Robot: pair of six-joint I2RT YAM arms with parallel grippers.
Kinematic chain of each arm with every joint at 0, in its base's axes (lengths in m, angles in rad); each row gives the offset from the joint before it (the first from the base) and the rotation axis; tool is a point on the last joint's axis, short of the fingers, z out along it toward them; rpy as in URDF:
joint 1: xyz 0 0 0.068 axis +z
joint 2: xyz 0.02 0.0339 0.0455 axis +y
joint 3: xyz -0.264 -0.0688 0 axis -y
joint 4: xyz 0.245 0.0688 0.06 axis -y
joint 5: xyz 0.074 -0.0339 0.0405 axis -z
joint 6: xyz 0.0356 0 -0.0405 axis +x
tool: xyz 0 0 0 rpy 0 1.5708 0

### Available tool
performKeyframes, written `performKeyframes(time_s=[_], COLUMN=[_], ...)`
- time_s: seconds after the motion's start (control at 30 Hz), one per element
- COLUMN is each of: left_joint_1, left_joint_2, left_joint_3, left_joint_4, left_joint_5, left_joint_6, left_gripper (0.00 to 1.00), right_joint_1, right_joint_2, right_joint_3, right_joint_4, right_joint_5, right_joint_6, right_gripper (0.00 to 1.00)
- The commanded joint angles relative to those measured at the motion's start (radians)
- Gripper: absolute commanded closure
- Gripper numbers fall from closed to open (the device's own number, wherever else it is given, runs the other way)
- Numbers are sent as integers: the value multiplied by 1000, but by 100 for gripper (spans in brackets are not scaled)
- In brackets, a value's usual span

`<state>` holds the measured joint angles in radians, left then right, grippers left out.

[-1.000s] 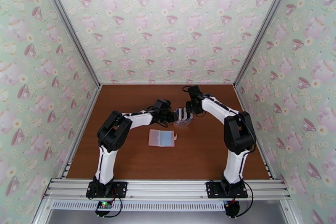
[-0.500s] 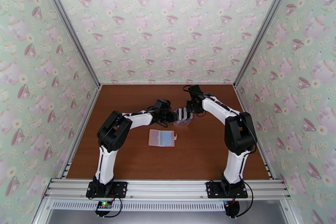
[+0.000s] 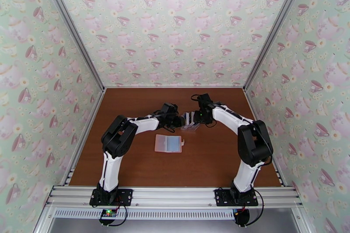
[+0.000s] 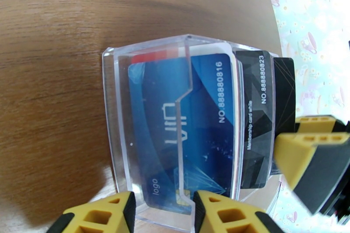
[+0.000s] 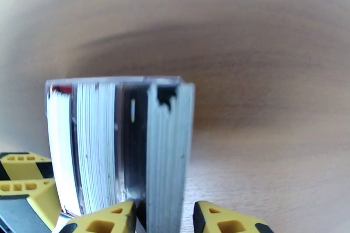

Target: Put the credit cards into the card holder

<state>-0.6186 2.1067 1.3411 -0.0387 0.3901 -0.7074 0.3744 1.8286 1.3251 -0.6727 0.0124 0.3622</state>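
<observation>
Now, extraction: right gripper [image 5: 164, 220] straddles the end credit cards [image 5: 168, 151] in the rack [image 4: 111, 111], left gripper [image 4: 162, 214] at its near wall. Whether either is clamped, can't tell. Next, pinch and lift clear; card holder [image 3: 168, 143] lies open behind both.

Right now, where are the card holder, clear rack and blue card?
card holder [image 3: 173, 144]: top external view, inner pocket.
clear rack [image 4: 119, 120]: left wrist view, left wall.
blue card [image 4: 210, 116]: left wrist view, printed face.

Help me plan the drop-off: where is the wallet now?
Top view: the wallet lies open on the table, just nearer the camera than the rack, slightly left.
</observation>
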Motion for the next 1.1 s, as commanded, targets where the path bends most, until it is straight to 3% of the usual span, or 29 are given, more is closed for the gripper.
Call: performKeyframes(time_s=[0.0, 0.27, 1.07], left_joint_1=[-6, -6, -8], left_joint_2=[39, 36, 41], left_joint_3=[4, 3, 0], left_joint_4=[-27, -32, -27], left_joint_5=[-8, -9, -7], left_joint_6=[-1, 2, 0], left_gripper=[60, 60, 60], right_joint_1=[6, 2, -9], right_joint_2=[-23, -39, -57], right_joint_3=[-17, 18, 68], right_joint_4=[3, -32, -55], right_joint_5=[4, 86, 83], right_joint_6=[0, -9, -20], right_gripper=[59, 61, 68])
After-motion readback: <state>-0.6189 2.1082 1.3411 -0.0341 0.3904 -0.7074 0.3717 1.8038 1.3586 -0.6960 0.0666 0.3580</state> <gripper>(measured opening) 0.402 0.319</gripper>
